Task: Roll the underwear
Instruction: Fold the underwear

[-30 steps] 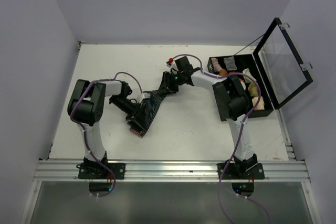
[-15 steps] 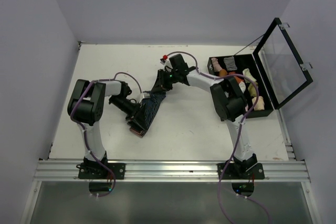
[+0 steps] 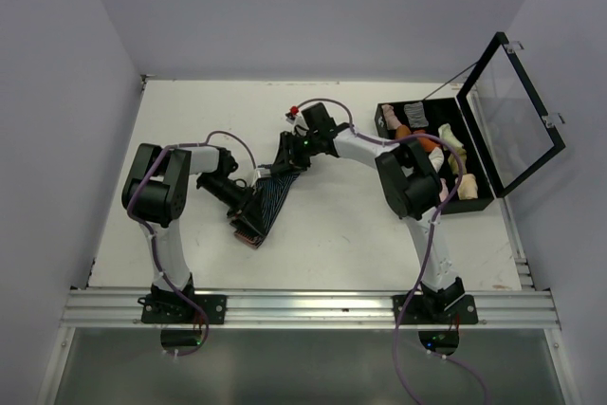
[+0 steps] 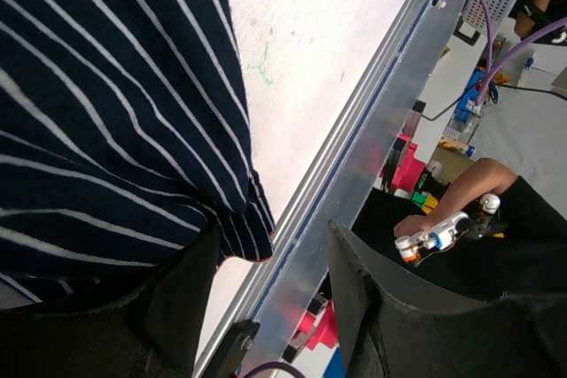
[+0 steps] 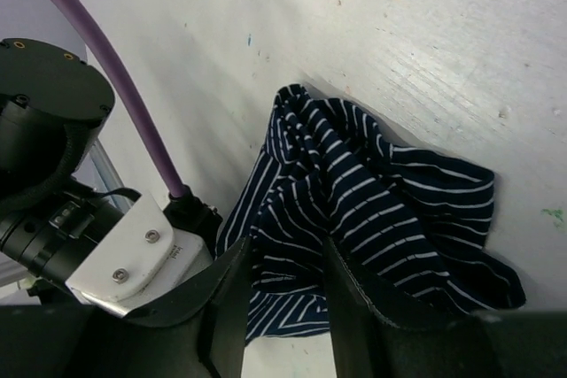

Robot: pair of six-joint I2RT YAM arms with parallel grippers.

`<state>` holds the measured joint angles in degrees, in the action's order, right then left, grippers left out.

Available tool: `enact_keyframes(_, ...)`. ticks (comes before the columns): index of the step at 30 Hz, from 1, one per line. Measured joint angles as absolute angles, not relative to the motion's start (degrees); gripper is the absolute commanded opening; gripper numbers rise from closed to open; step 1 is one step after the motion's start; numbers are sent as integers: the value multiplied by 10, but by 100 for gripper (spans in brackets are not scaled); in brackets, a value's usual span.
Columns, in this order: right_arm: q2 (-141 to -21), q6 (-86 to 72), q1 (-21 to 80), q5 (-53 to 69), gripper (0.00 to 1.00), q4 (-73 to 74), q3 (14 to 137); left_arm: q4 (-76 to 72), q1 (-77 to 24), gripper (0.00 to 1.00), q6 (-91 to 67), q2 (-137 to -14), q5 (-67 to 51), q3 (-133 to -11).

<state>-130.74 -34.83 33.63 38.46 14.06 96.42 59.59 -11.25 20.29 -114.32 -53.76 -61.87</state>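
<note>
**Top external: far end carried in toward the left tool**

Top external: right tool point(image 3: 285, 156) has swung leftward, bringing the far end of the underwear point(image 3: 266, 196) with it. The cloth is now shorter and slacker on the tabletop point(image 3: 360, 225), which likely starts the roll. Left tool point(image 3: 245, 208) sits at the near end.

Left wrist: jaws spread, cloth against one jaw, nothing pinched.

Right wrist: part open around bunched stripes, the rest trailing beyond the tool.

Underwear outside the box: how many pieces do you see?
1: the underwear, left of centre, its far end at the right gripper. Items in the box may be more; they are too small to tell.
</note>
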Motion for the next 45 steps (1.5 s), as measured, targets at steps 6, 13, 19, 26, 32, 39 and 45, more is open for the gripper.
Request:
enact_keyframes(6, -1308, -332, 334, 382, 37, 159, 964, 596, -112, 59, 203, -1143, -538, -619)
enact_keyframes(13, -1315, -323, 334, 385, 38, 160, 972, 595, -112, 59, 201, -1143, -538, -619)
enact_keyframes(19, -1317, -327, 334, 386, 14, 141, 973, 595, -112, 59, 200, -1143, -538, -619)
enact_keyframes(26, -1319, -337, 332, 387, 0, 128, 976, 593, -112, 59, 194, -1143, -538, -618)
enact_keyframes(32, -1316, -340, 321, 387, 0, 133, 976, 589, -112, 59, 186, -1143, -539, -615)
enact_keyframes(39, -1290, -340, 311, 388, 0, 161, 964, 587, -112, 59, 184, -1142, -540, -614)
enact_keyframes(45, -1269, -336, 305, 387, 0, 168, 933, 585, -112, 59, 180, -1142, -540, -612)
